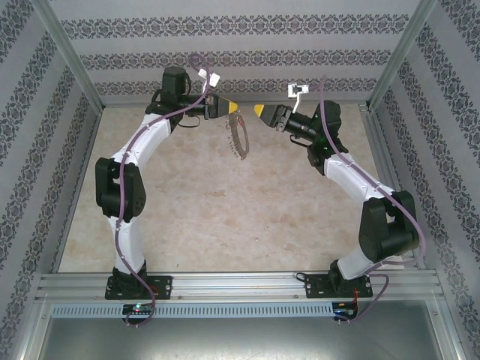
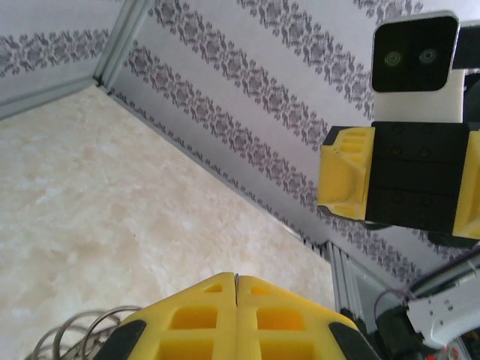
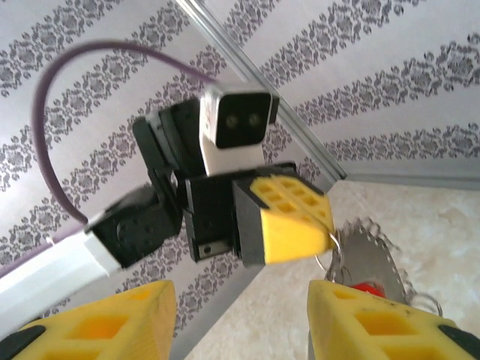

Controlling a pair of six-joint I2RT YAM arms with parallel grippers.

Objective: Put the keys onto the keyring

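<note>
My left claw [image 1: 231, 107] is closed on the top of the keyring [image 1: 238, 139], which hangs long-way down over the bench [image 1: 187, 217]. My right claw [image 1: 259, 111] stands half open and empty, facing it. The red key [image 3: 365, 287] is just beside one of its fingers, at the ring.

left hand [image 1: 232, 108]: closed tight, raised | right hand [image 1: 259, 111]: parted, raised, facing it

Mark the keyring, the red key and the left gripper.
keyring [image 1: 237, 141], top view, middle of its hanging fringe
red key [image 3: 365, 287], right wrist view, its red head
left gripper [image 3: 329, 235], right wrist view, shut yellow fingertips
</note>
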